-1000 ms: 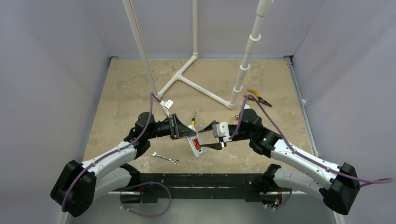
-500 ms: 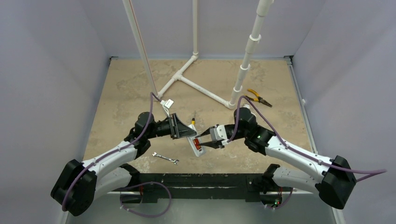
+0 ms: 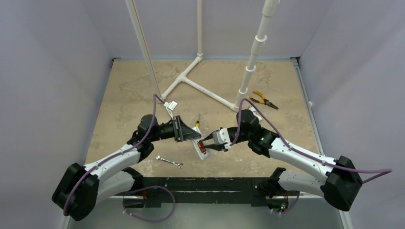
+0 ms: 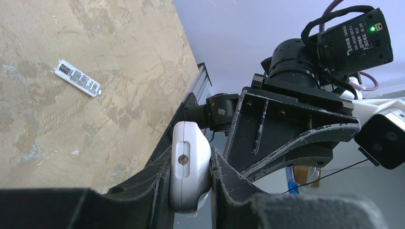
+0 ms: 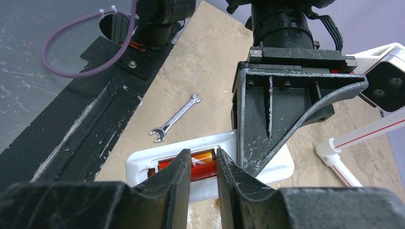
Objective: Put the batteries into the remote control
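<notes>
White remote control [image 3: 201, 149] just beyond and right of the wrench [image 3: 169, 162], far end clamped in left tool [image 3: 188, 134] | long axis slants toward worktop [image 3: 133, 95] near edge, open bay upward, orange-red batteries [image 5: 203, 160] inside | right tool [image 5: 200, 155] fingers narrowly apart over them, grip unclear | bare surface left of wrench

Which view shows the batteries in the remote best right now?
Right wrist: the batteries lie close up in the remote control's open compartment, seen between the fingers of the right gripper. Top external shows only a small red patch. Left wrist shows just the remote's end clamped in the left gripper, no batteries.
</notes>
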{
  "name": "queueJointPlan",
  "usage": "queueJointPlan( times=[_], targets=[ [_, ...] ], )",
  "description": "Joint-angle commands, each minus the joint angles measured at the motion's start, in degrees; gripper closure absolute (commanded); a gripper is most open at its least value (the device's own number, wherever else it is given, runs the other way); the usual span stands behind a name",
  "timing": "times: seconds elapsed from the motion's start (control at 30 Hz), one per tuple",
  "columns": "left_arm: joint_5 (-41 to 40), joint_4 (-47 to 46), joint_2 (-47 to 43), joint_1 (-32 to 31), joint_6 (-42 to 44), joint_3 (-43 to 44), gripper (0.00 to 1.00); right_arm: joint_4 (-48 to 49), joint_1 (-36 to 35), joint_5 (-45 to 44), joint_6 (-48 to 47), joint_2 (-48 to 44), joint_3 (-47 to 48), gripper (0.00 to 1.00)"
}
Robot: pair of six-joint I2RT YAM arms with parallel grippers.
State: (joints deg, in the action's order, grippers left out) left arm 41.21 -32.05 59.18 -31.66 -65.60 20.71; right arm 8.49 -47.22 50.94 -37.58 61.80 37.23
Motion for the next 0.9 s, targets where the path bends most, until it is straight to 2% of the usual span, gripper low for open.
queueJointPlan(
  times=[0.0,0.33,0.87],
  targets=[
    [0.71,-3.54,-0.5,-0.46,-0.75,-0.15,1.0,-0.06,0.11,1.09,-1.18,0.18,1.79,0.77],
    [0.71,-3.54,-0.53,-0.56,-0.63,0.08,1.0,-3.71,0.11,0.82,-2.4,0.77,2.65,0.9],
    [-0.14,-2.59,-1.08,-0.58,-0.91,1.39,1.0,-14.2,0.13,0.84,-6.48,2.16,3.88,0.98]
  ],
)
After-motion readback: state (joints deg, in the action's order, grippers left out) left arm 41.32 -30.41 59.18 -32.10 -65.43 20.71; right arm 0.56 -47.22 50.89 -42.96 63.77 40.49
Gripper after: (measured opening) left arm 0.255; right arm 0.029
